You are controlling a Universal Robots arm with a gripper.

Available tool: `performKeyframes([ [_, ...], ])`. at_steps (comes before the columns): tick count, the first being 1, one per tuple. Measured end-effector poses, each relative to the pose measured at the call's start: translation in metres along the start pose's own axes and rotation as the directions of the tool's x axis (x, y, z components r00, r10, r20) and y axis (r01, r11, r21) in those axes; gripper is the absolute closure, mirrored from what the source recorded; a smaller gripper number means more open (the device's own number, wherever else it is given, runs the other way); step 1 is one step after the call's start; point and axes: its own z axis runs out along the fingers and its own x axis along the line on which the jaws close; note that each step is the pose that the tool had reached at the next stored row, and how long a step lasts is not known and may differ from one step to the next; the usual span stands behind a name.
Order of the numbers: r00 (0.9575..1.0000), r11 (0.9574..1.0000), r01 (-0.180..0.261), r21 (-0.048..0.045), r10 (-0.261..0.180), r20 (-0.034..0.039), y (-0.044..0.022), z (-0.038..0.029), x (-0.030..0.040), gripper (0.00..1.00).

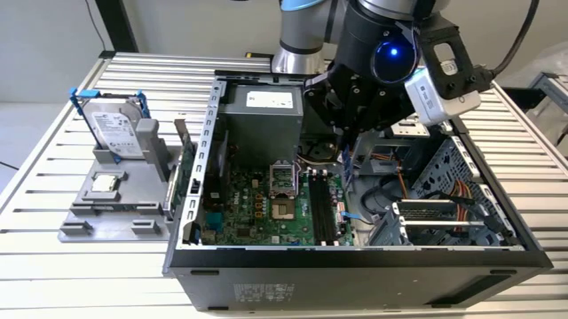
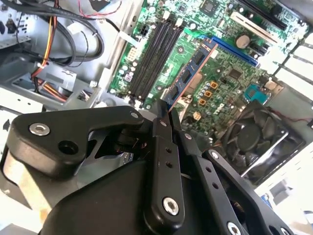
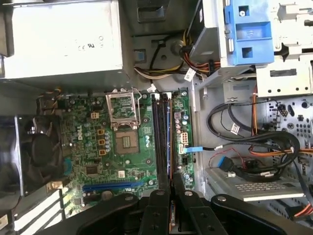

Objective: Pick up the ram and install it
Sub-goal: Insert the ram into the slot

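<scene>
- The ram (image 2: 190,73) is pinched at one end between the gripper's fingers; the stick juts out from them with its black chips and one orange-edged long side showing.
- The gripper (image 2: 169,111) is closed narrow on the stick. In the exterior view the gripper (image 1: 346,143) reaches down into the open computer case (image 1: 355,266).
- The stick hangs over the motherboard (image 3: 146,161), close to the black memory slots (image 3: 159,132). Whether it touches a slot I cannot tell.
- In the first wrist view the stick is seen edge-on, a thin line running up from the fingertips beside those slots.
- Beside the slots lies the processor socket (image 3: 122,142), with its metal frame swung open beside a bare square.
- A black fan (image 3: 41,152) sits at the board's far side from the slots.
- A silver power supply (image 3: 63,39) stands past the socket; it carries a white printed label in the exterior view.
- Black, orange and red cables (image 3: 254,142) loop through the drive bay, near a blue bracket (image 3: 247,32).
- Outside the case, on the exterior view's left, a grey holder (image 1: 116,219) carries a hard drive (image 1: 116,129) — upright, in a blue frame, with a white printed label — and a small square silver chip (image 1: 106,183) lies flat below it.
- Everything rests on a slatted metal table (image 1: 53,266).
</scene>
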Motion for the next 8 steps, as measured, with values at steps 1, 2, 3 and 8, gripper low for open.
performKeyframes([
  [1, 1.0000, 1.0000, -0.010, 0.0000, 0.010, 0.0005, 0.0000, 0.0000, 0.0000, 1.00],
  [2, 0.9998, 0.9998, -0.021, 0.0001, 0.021, 0.0011, 0.0000, 0.0000, 0.0000, 1.00],
  [3, 0.9995, 0.9995, -0.031, 0.0003, 0.031, 0.0016, 0.0000, 0.0000, 0.0000, 1.00],
  [8, 0.9966, 0.9966, -0.083, 0.0005, 0.083, 0.0043, 0.0000, 0.0000, 0.0000, 1.00],
])
